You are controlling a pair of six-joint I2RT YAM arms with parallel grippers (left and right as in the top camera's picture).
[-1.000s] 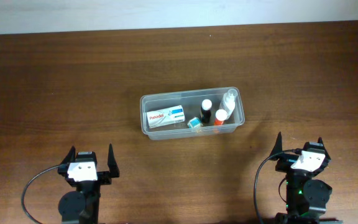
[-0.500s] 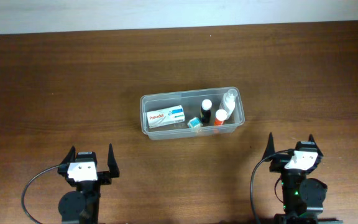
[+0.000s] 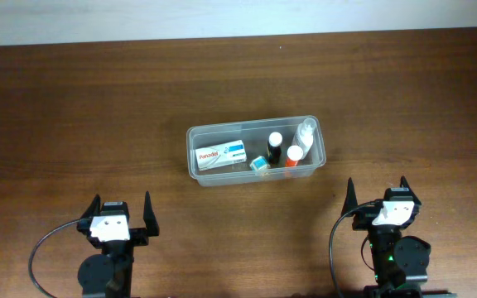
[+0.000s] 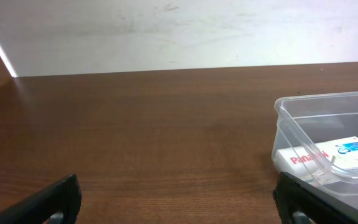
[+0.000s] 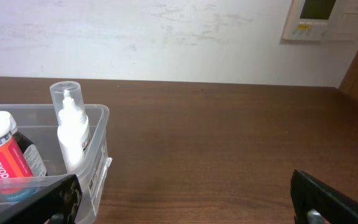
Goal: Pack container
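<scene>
Dark desk (image 3: 98, 108) carries the container (image 3: 192, 157) at centre; left claw (image 3: 122, 199) and right claw (image 3: 377, 184) gape wide, empty, well apart from it. Likely light, slick and flexible, it is best pinched at a short-end rim.

The overhead view looks straight down on the table (image 3: 98, 108) from fairly high, with the container (image 3: 192, 153) near the middle. Both wrist views sit low, close to the tabletop, facing level toward the far wall (image 4: 166, 31). The left one catches the container's left end, the right one its right end.
</scene>
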